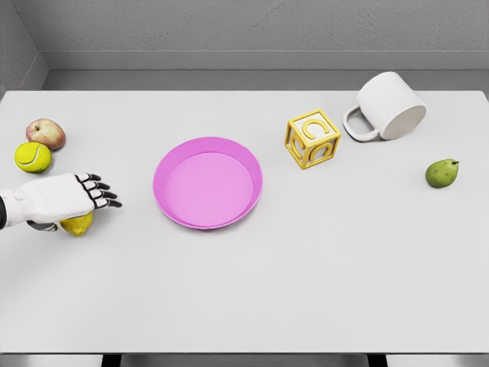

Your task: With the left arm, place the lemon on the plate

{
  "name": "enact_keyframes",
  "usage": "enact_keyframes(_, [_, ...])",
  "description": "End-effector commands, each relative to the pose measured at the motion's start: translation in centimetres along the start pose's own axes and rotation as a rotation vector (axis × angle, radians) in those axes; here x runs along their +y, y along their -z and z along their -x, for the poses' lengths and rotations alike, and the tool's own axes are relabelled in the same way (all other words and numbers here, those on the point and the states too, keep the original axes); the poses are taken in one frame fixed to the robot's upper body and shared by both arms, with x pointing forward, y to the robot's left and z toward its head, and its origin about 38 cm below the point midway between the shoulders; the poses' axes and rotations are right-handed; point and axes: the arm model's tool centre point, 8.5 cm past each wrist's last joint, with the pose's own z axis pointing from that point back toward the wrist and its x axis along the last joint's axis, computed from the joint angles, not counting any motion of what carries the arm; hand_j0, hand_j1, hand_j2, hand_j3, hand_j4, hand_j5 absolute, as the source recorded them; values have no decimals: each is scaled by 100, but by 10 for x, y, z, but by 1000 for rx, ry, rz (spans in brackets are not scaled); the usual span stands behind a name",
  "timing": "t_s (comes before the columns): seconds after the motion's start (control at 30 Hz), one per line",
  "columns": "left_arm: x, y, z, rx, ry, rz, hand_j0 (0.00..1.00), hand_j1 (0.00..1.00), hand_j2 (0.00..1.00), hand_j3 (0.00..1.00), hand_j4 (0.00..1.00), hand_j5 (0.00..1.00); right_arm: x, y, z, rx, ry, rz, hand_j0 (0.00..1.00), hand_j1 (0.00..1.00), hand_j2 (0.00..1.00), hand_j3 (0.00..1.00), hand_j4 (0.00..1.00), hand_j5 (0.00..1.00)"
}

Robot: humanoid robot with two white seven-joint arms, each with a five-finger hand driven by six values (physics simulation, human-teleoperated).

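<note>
Reaching in from the left edge of the head view, the left hand (65,197) lies low over the white bench (306,267), palm down, with its dark-tipped fingers (103,193) stretched out toward the plate and only loosely spread. They are not curled around anything. The lemon (77,224) sits on the bench directly under the front of that palm, its yellow lower half peeking out below the white palm; whether the palm actually touches it cannot be told from this angle.

The pink plate (208,183) rests near the middle of the bench, well to the right of the lemon, with nothing on it. Behind the hand, near the left edge, a tennis ball (33,157) lies just in front of a reddish apple (46,133), the two almost touching. Right of the plate stands a yellow letter cube (312,139), tilted on a corner view. Beyond it a white mug (387,105) lies on its side, handle toward the cube. A green pear (442,173) sits alone near the right edge.
</note>
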Motion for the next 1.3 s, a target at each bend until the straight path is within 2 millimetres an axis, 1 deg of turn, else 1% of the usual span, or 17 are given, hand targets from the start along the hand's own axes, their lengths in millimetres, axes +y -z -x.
enact_keyframes(0.0, [-1, 1, -1, -1, -1, 4, 100, 100, 100, 100, 100, 100, 0, 0, 0, 0, 0, 0, 100, 100, 100, 100, 100, 100])
enact_keyframes(0.1, [-5, 2, -4, -10, -7, 12, 100, 100, 100, 100, 100, 100, 0, 0, 0, 0, 0, 0, 100, 100, 100, 100, 100, 100])
enact_keyframes(0.17, [-10, 3, -7, -16, -12, 23, 97, 97, 97, 97, 97, 97, 0, 0, -1, -2, 0, 0, 100, 100, 100, 100, 100, 100])
enact_keyframes(0.2, [-10, 2, -6, -14, -10, 24, 94, 94, 94, 94, 94, 94, 0, 0, 0, 1, 0, 0, 100, 100, 100, 100, 100, 100])
enact_keyframes(0.3, [-8, 0, -4, -8, -7, 23, 81, 81, 81, 81, 81, 81, 0, 0, 0, 0, 0, 0, 100, 100, 100, 100, 100, 100])
enact_keyframes(0.33, [-9, -4, -1, 0, 0, 34, 79, 79, 79, 79, 79, 79, 0, 0, 0, 0, 0, 0, 100, 100, 100, 100, 100, 100])
enact_keyframes(0.4, [-10, -8, 3, 10, 4, 42, 79, 79, 79, 79, 79, 79, 0, 0, 0, 0, 0, 0, 100, 100, 100, 100, 100, 100])
enact_keyframes(0.47, [-11, -8, 2, 7, 2, 45, 79, 79, 79, 79, 79, 79, 0, 0, 0, 0, 0, 0, 100, 100, 100, 100, 100, 100])
enact_keyframes(0.5, [-11, -7, 1, 7, 1, 44, 76, 76, 76, 76, 76, 76, 0, 0, 0, 0, 0, 0, 100, 100, 100, 100, 100, 100])
enact_keyframes(0.57, [-11, -7, 1, 5, 1, 45, 75, 75, 75, 75, 75, 75, 0, 0, 0, 0, 0, 0, 100, 100, 100, 100, 100, 100])
enact_keyframes(0.83, [-14, -2, -4, -10, -9, 43, 74, 74, 74, 74, 74, 74, 0, 0, -1, -2, 0, 0, 100, 100, 100, 100, 100, 100])
enact_keyframes(0.9, [-15, -4, -3, -5, -7, 48, 71, 71, 71, 71, 71, 71, 0, 0, 0, 0, 0, 0, 100, 100, 100, 100, 100, 100])
enact_keyframes(1.0, [-17, -5, 1, 7, -18, 49, 64, 64, 64, 64, 64, 64, 0, 0, -1, -2, 0, 0, 100, 100, 100, 100, 100, 100])
enact_keyframes(1.07, [-23, -4, 5, 14, -41, 55, 64, 64, 64, 64, 64, 64, 0, 0, -1, -2, 0, 0, 100, 100, 100, 100, 100, 100])
enact_keyframes(1.13, [-22, -3, 5, 15, -44, 51, 63, 63, 63, 63, 63, 63, 0, 0, -1, -2, 0, 0, 100, 100, 100, 100, 100, 100])
enact_keyframes(1.2, [-22, -1, 4, 10, -46, 49, 58, 58, 58, 58, 58, 58, 0, 0, 0, 0, 0, 0, 100, 100, 100, 100, 100, 100])
enact_keyframes(1.27, [-22, -2, 5, 13, -46, 47, 58, 58, 58, 58, 58, 58, 0, 0, -1, -2, 0, 0, 100, 100, 100, 100, 100, 100])
